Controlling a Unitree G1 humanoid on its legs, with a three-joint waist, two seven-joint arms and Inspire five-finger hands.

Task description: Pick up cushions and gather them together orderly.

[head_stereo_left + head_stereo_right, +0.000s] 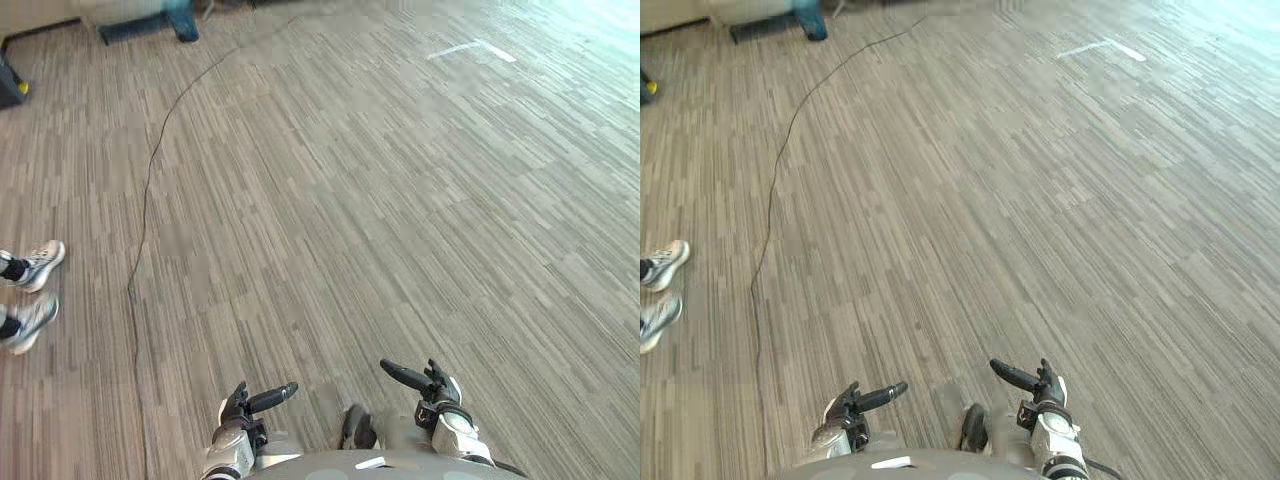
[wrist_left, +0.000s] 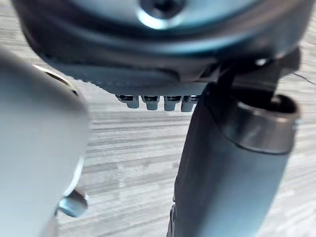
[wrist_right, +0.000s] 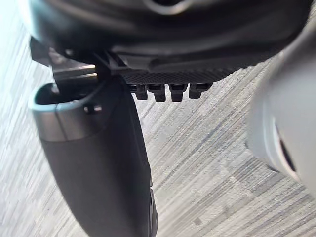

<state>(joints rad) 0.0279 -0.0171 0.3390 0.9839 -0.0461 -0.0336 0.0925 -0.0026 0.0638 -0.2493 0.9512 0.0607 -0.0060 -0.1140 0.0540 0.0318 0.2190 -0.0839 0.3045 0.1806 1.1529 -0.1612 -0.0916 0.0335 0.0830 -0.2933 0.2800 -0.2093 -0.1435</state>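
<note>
Left eye view, far left: a person's white sneakers (image 1: 32, 292) stand on the striped grey floor (image 1: 380, 200), one just beyond the other. Up in the far left corner there's a blue furniture base (image 1: 150, 25), well apart from the shoes. Sweeping across the open floor to the far right, a white tape mark (image 1: 470, 48) lies flat in the bright patch.

Down at the near edge, the left hand (image 1: 240, 410) hangs low above the floor, thumb stuck out toward the middle. In the left wrist view its fingers (image 2: 153, 102) show as a loose row past the thumb (image 2: 232, 163), uncurled and holding nothing. Just across from it, the right hand (image 1: 437, 392) mirrors that pose. The right wrist view shows its fingers (image 3: 170, 91) relaxed as well, empty, with bare floor beyond.

Where the cushions are, I cannot tell from here.
</note>
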